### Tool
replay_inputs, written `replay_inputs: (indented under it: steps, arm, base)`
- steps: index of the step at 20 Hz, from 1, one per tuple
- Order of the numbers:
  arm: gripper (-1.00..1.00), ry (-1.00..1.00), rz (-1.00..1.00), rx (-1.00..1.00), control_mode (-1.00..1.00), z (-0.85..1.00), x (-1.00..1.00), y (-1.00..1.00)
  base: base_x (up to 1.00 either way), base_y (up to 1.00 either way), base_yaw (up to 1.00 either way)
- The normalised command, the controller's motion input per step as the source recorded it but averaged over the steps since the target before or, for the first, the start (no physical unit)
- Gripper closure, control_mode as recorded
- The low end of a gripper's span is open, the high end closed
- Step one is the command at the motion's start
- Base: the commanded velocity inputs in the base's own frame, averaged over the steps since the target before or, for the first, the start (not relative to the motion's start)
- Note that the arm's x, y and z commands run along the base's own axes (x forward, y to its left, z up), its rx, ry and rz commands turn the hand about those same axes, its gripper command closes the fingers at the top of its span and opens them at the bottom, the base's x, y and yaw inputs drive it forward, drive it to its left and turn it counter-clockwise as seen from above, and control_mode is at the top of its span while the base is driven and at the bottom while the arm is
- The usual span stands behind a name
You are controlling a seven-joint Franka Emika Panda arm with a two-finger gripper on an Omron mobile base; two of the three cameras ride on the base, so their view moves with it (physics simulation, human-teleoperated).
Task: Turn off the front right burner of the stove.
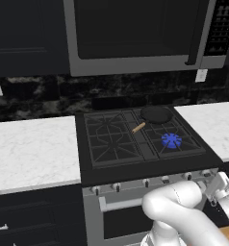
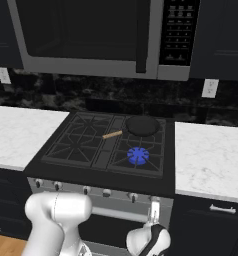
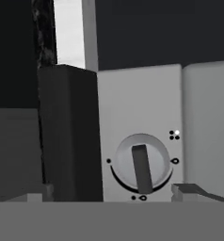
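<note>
The gripper, jaw spacing indeterminate, faces the rightmost knob on the stove front panel. The front right burner is lit blue. Judged rigid and smooth; pinch the knob's raised bar.

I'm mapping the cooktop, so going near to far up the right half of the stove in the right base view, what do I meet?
Row of small silver knobs on the steel front panel → front right burner with its blue star-shaped flame → round black frying pan with a wooden handle → dark marbled backsplash.
</note>
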Motion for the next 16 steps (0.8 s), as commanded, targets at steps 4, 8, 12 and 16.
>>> replay_inputs:
  steps: [4, 8, 12, 16]
  arm:
    - [-1.00, -0.24, 0.02, -0.10, -1.00, 0.00, -0.03, -0.13]
    - [-1.00, -0.05, 0.01, -0.08, -1.00, 0.00, 0.21, -0.13]
    - [-1.00, 0.00, 0.00, -0.01, -1.00, 0.00, 0.36, -0.24]
    - [-1.00, 0.01, 0.00, -0.06, -1.00, 0.00, 0.00, -0.04]
  base:
    - [0.00, 0.00, 0.00]
    - [0.00, 0.00, 0.00]
    - [0.00, 0.00, 0.00]
    - [0.00, 0.00, 0.00]
